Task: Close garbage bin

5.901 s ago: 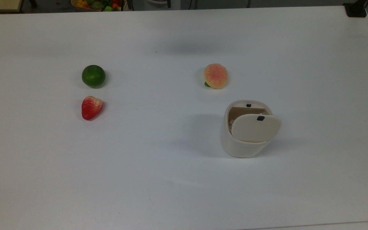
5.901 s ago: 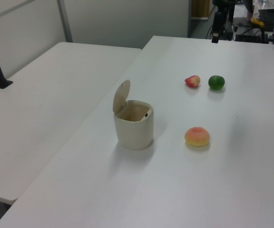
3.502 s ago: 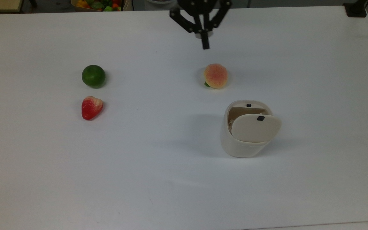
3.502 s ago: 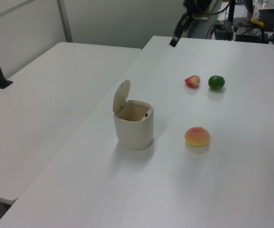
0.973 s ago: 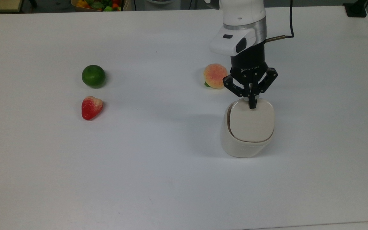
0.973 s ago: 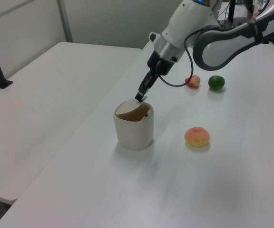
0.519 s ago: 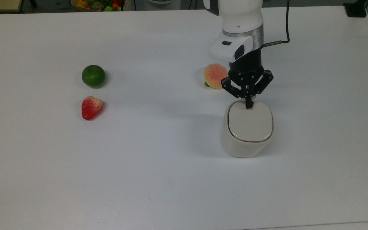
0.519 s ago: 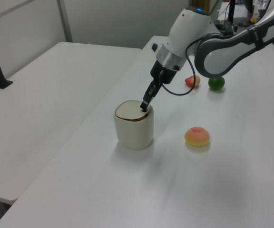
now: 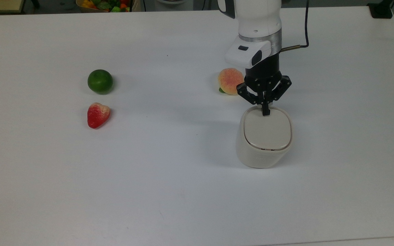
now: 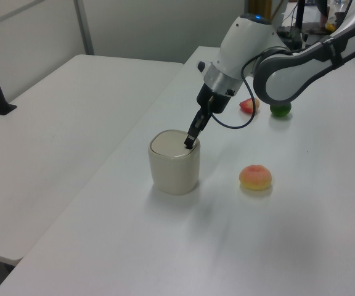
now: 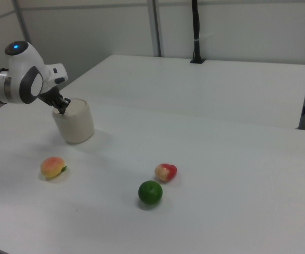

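Lid (image 9: 267,130) now flat on garbage bin (image 9: 257,158)

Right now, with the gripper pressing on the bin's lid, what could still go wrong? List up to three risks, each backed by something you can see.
1. The gripper presses the lid at one edge, not its middle, so harder pushing might tip or slide the garbage bin.
2. A thin dark line shows along the lid's rim in the top view, so it may not be fully latched.
3. The peach lies on the table near the bin, so a low sideways retreat could knock it.
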Robot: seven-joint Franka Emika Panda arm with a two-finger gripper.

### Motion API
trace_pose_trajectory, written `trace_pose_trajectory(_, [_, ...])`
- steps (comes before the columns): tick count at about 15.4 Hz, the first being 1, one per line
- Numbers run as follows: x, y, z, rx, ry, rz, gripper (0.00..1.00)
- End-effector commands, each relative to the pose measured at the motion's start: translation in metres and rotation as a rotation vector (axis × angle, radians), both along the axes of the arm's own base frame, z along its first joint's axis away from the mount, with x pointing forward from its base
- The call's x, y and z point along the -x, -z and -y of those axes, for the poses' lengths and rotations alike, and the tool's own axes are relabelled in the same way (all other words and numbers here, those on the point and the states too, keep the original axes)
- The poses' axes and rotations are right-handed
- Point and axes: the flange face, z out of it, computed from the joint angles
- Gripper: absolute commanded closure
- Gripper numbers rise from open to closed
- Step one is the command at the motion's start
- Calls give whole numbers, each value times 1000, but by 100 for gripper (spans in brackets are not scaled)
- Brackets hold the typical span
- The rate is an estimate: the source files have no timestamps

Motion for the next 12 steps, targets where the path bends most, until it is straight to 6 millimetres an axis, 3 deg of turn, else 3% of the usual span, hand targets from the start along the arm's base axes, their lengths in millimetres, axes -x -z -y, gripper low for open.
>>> trace_pose_trajectory(1, [10, 18, -5, 39, -13, -44, 100])
trace_pose_trajectory(5, [10, 6, -5, 29, -10, -26, 100])
trace_pose_trajectory(12, [18, -40, 1, 11, -1, -11, 100])
